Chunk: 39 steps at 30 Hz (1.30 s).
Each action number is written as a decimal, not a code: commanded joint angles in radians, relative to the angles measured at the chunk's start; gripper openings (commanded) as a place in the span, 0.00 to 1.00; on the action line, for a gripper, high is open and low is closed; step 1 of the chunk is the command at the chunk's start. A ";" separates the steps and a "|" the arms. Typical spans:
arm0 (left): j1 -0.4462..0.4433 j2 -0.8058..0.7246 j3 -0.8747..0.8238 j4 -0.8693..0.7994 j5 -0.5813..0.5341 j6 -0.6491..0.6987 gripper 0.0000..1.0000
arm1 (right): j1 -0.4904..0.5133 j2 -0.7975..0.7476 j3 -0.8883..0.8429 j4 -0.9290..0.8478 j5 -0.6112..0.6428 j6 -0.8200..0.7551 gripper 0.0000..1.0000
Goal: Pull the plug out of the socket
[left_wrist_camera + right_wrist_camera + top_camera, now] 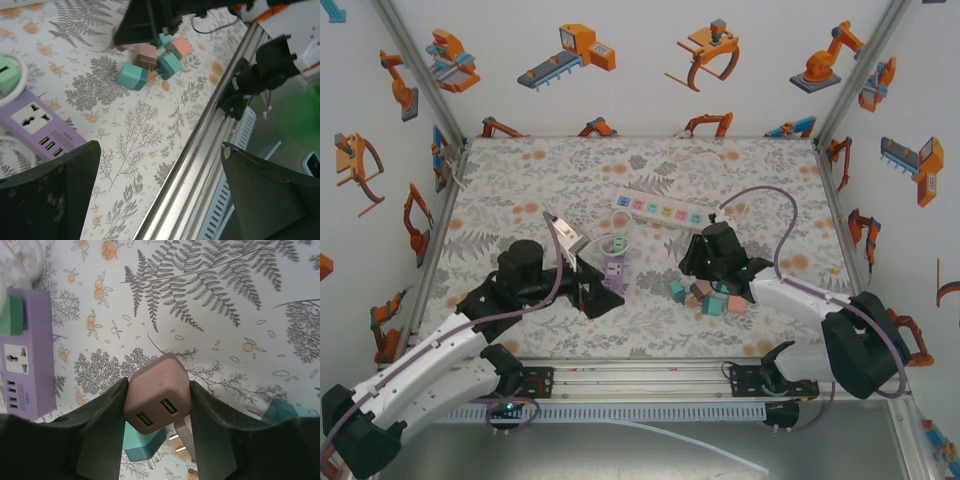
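Right wrist view is showing the right gripper (157,389) closing narrowly on a pink plug (157,409), pinching it between both fingers. The plug is sitting clear of the purple socket strip (27,375), which is lying to the left on the counter (225,340) with a green plug (12,315) sitting in its end. A teal plug (142,445) is lying just under the held one. From above, the purple strip is resting near the counter's middle, with a white power strip (660,210) lying toward the far edge. The left gripper (160,195) is hovering by the counter's near edge beside the purple strip, its jaws spread wide and gripping nothing.
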 commanded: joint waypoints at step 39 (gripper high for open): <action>-0.115 0.122 0.098 -0.059 -0.638 -0.109 0.97 | 0.056 -0.152 0.201 -0.124 0.110 -0.177 0.63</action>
